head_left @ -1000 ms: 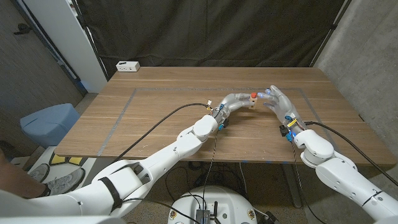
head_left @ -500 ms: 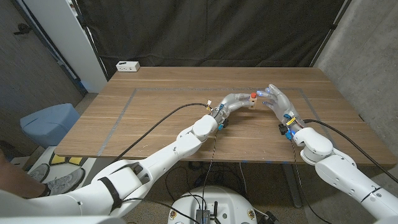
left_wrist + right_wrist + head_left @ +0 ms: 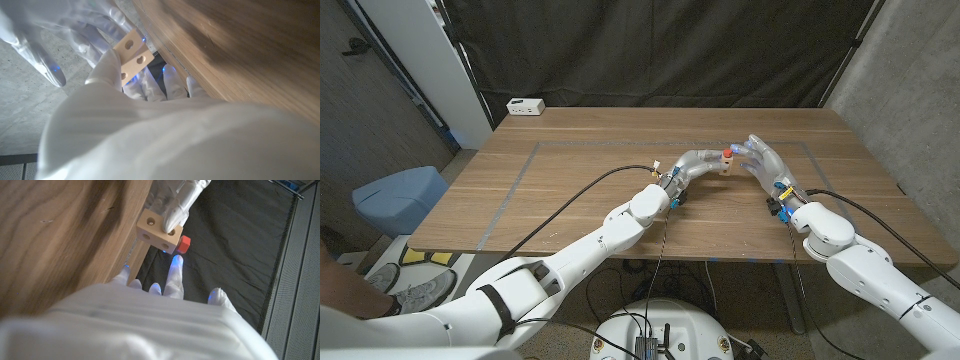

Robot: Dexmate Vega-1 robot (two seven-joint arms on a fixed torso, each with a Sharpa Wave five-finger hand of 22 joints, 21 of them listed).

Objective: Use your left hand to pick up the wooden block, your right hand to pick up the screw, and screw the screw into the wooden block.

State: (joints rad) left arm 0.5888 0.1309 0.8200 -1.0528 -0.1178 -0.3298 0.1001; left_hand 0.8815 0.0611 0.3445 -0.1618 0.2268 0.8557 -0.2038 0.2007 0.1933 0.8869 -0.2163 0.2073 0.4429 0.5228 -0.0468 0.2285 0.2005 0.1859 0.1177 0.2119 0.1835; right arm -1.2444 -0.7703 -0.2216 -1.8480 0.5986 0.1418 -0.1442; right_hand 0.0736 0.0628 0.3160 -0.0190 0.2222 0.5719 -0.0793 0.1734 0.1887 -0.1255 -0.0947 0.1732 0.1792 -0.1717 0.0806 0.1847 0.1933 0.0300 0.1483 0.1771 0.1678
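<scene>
My left hand (image 3: 698,163) holds the pale wooden block (image 3: 721,167) just above the table's middle right; in the left wrist view its fingers (image 3: 107,67) clamp the block (image 3: 132,54), whose holes show. A red-headed screw (image 3: 728,153) sticks out of the block's upper side. In the right wrist view the screw (image 3: 184,243) sits in the block (image 3: 159,230), a finger of the left hand (image 3: 177,197) lying over that block. My right hand (image 3: 763,163) hovers right beside the screw, its fingers spread and holding nothing, with the nearest fingertip (image 3: 174,265) a little short of the red head.
The wooden table (image 3: 580,185) has taped lines and a black cable (image 3: 600,178) lying along my left arm. A small white box (image 3: 525,106) sits at the back left corner. A blue bin (image 3: 398,200) stands on the floor to the left.
My right hand has opened wider beside the block, still a little short of the screw. The left hand and the block have stayed put.
</scene>
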